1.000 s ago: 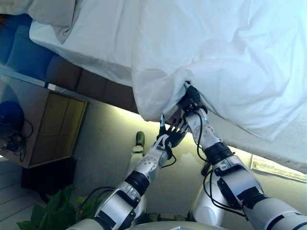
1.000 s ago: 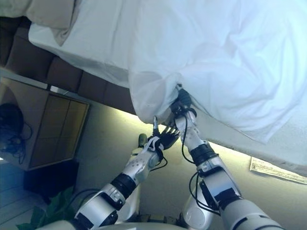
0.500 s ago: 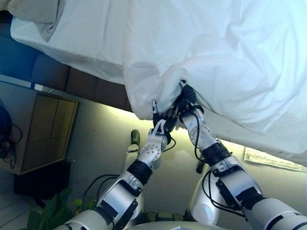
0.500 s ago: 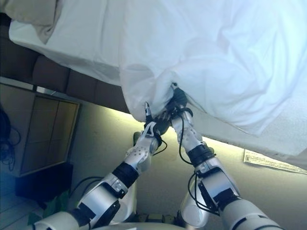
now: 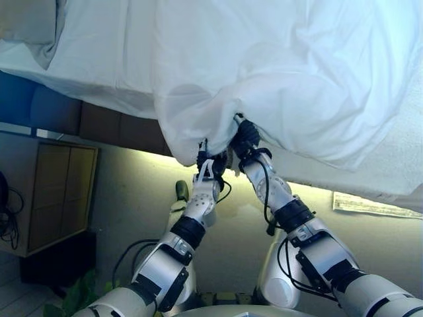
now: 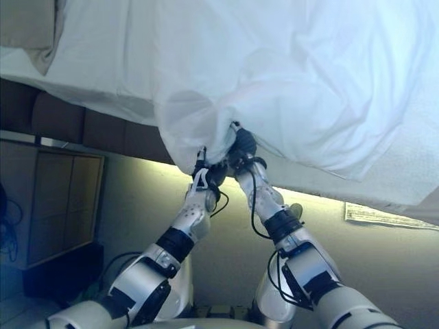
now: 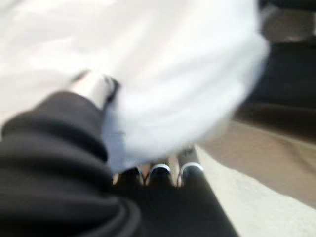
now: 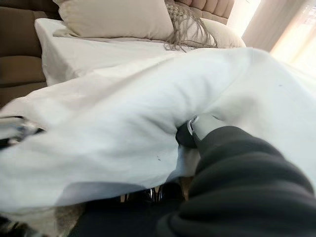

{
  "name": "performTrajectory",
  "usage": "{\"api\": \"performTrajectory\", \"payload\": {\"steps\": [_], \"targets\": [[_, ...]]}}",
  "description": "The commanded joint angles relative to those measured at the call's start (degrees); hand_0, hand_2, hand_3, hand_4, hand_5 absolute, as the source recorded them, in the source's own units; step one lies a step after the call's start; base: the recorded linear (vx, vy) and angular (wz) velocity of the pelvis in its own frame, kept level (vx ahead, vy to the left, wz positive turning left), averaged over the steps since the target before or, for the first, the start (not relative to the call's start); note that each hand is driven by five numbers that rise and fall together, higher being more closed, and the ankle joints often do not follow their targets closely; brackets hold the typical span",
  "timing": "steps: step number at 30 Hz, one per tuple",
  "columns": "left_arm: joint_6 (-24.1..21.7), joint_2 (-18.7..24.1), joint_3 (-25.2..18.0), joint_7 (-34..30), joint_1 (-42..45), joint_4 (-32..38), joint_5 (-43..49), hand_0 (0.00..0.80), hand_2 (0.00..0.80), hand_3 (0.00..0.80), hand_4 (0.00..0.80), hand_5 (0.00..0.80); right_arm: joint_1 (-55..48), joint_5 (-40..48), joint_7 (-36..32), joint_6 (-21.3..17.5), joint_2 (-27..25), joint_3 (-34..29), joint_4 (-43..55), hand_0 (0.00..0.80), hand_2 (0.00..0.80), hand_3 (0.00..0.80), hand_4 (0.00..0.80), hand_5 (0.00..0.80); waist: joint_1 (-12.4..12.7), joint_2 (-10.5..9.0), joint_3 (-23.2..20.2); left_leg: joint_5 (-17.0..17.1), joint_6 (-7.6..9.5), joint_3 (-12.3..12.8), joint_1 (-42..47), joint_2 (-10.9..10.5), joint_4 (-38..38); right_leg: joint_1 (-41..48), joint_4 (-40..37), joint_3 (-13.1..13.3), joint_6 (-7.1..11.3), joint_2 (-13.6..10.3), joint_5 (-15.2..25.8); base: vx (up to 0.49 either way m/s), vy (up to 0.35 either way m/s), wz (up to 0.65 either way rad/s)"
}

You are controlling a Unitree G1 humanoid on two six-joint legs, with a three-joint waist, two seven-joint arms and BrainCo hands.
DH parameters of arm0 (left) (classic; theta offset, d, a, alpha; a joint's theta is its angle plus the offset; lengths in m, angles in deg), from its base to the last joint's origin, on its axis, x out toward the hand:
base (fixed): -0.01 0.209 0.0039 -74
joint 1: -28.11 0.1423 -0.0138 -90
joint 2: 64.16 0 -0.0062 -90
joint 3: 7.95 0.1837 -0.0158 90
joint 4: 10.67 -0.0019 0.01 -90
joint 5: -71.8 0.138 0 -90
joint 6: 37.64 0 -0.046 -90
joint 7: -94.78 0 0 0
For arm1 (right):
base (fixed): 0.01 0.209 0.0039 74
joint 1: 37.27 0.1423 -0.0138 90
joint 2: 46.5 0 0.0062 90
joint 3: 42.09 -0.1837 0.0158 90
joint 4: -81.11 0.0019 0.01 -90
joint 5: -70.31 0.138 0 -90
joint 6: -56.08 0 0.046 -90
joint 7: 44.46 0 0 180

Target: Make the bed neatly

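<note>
A white duvet (image 5: 277, 72) fills the upper half of the left eye frame, spread in loose folds over the bed (image 5: 410, 178), with one bulging corner hanging over the bed's edge at the centre of the frame. Both hands meet at that corner. The right hand (image 5: 243, 140) sits just right of centre with its fingers and thumb clamped on a gathered pinch of the duvet; in its own wrist view the thumb (image 8: 197, 126) presses into the cloth and the fingers curl below the fold. The left hand (image 5: 209, 165) is just beside it, slightly lower and to the left, reaching up under the hanging cloth; its wrist view shows the thumb on one side of the fabric and the dark-tipped fingers (image 7: 160, 173) on the other, pinching the edge. A beige pillow (image 8: 113, 17) lies at the top of the right wrist frame. A wooden cabinet (image 5: 46, 191) stands at the left edge of the left eye frame, on the pale floor (image 5: 132, 205)
</note>
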Motion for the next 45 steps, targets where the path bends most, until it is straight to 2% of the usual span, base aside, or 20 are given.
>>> {"api": "performTrajectory", "payload": {"steps": [1, 6, 10, 11, 12, 14, 18, 23, 30, 39, 45], "targets": [[-0.17, -0.65, -0.86, -1.58, -5.01, 0.85, -0.70, 0.800, 0.800, 0.800, 0.800, 0.800, 2.48, 1.99, -2.90, -1.23, 0.78, -4.32, 8.32, 0.800, 0.800, 0.800, 0.800, 0.800, -0.20, 1.51, 0.41, 8.34, 0.61, -0.26, -1.25, 2.21, -4.41, 0.63, -4.75, 0.95, 0.40, -2.00, 9.64, 0.003, 0.030, -0.03], [1.10, 0.17, -1.35, -3.25, -3.86, 0.95, -0.70, 0.800, 0.800, 0.800, 0.800, 0.800, 0.55, 3.90, -2.53, -3.56, 0.25, -5.34, 5.87, 0.800, 0.800, 0.800, 0.800, 0.800, -0.16, 1.75, 0.43, 8.19, 0.63, -0.10, -1.19, 2.16, -4.22, 0.50, -4.36, 1.16, 0.38, -2.22, 9.49, 0.000, 0.000, 0.00], [2.26, 2.10, -1.98, -4.60, -3.65, 1.11, -0.70, 0.800, 0.800, 0.800, 0.800, 0.800, -0.86, 6.87, -8.35, -6.61, -1.26, -7.93, 1.08, 0.800, 0.800, 0.800, 0.800, 0.800, -0.31, 2.01, 0.62, 7.66, 0.43, 0.41, -1.16, 2.35, -3.72, 0.46, -4.50, 1.18, 0.40, -2.30, 9.36, -0.016, 0.007, -0.01], [2.74, 2.90, -2.39, -4.77, -3.62, 1.20, -0.70, 0.800, 0.800, 0.800, 0.800, 0.800, -1.32, 9.03, -10.88, -6.74, -1.72, -8.99, -0.58, 0.621, 0.621, 0.621, 0.621, 0.621, -0.33, 2.17, 0.53, 7.52, 0.36, 0.53, -1.17, 2.39, -3.56, 0.41, -4.41, 1.24, 0.40, -2.36, 9.30, -0.010, 0.032, -0.01], [3.12, 3.42, -2.74, -4.87, -3.53, 1.30, -0.70, 0.800, 0.800, 0.800, 0.800, 0.800, -1.76, 10.86, -13.12, -6.87, -2.00, -9.93, -2.11, 0.176, 0.176, 0.176, 0.176, 0.176, -0.32, 2.32, 0.46, 7.36, 0.29, 0.55, -1.15, 2.35, -3.38, 0.44, -4.35, 1.29, 0.41, -2.42, 9.22, -0.002, 0.032, -0.02], [3.94, 4.34, -3.37, -5.38, -3.15, 1.55, -0.70, 0.800, 0.800, 0.800, 0.800, 0.800, -2.40, 15.57, -16.55, -6.55, -2.78, -12.18, -5.49, 0.000, 0.000, 0.000, 0.000, 0.000, -0.22, 2.59, 0.40, 6.96, 0.26, 0.46, -1.10, 2.16, -3.03, 0.49, -4.22, 1.38, 0.43, -2.55, 9.08, 0.002, 0.023, -0.05], [5.92, 6.02, -5.42, -5.14, -2.21, 2.73, -0.70, 0.800, 0.800, 0.800, 0.800, 0.800, -2.69, 26.77, -27.64, -1.98, -5.29, -18.01, -14.47, 0.000, 0.000, 0.000, 0.000, 0.000, 0.24, 3.55, 0.26, 6.40, 0.09, 0.50, -0.96, 1.84, -2.89, 0.46, -4.02, 1.39, 0.64, -3.15, 8.80, -0.001, 0.012, -0.03], [7.93, 7.29, -7.21, -5.09, -0.95, 4.61, -0.70, 0.800, 0.800, 0.800, 0.800, 0.800, -0.70, 37.54, -36.79, 4.76, -9.74, -24.65, -25.49, 0.000, 0.000, 0.000, 0.000, 0.000, 0.97, 5.13, 0.45, 5.76, -0.04, 0.53, -0.78, 1.15, -2.92, 0.28, -3.84, 1.51, 0.89, -3.69, 8.24, -0.003, 0.033, 0.01], [9.98, 8.24, -9.31, -3.76, 0.47, 6.52, -0.70, 0.800, 0.800, 0.800, 0.800, 0.800, 1.43, 39.00, -46.01, 11.43, -13.38, -33.80, -34.00, 0.000, 0.000, 0.000, 0.000, 0.000, 1.41, 7.32, 0.90, 5.44, -0.11, 0.43, -0.55, -0.25, -3.62, 0.23, -4.05, 1.91, 1.21, -4.08, 7.54, -0.004, 0.059, 0.00], [11.70, 8.32, -10.19, -5.00, 0.97, 7.24, -0.70, 0.800, 0.800, 0.800, 0.800, 0.800, 2.92, 39.00, -48.91, 17.34, -17.84, -38.82, -41.06, 0.000, 0.000, 0.000, 0.000, 0.000, 1.15, 9.10, 1.24, 5.41, -0.34, 0.88, -0.69, -1.18, -3.90, -0.24, -4.42, 2.70, 1.29, -4.50, 7.27, -0.004, 0.059, -0.03], [12.07, 8.94, -10.92, -4.73, 1.29, 8.57, -0.70, 0.800, 0.800, 0.800, 0.800, 0.800, 2.95, 39.00, -44.67, 14.64, -19.29, -40.62, -42.41, 0.000, 0.000, 0.000, 0.000, 0.000, 1.10, 9.48, 1.24, 5.25, -0.62, 1.14, -1.57, -1.13, -3.41, -1.16, -4.13, 3.17, 1.26, -4.40, 6.93, -0.003, 0.031, -0.02]]}}
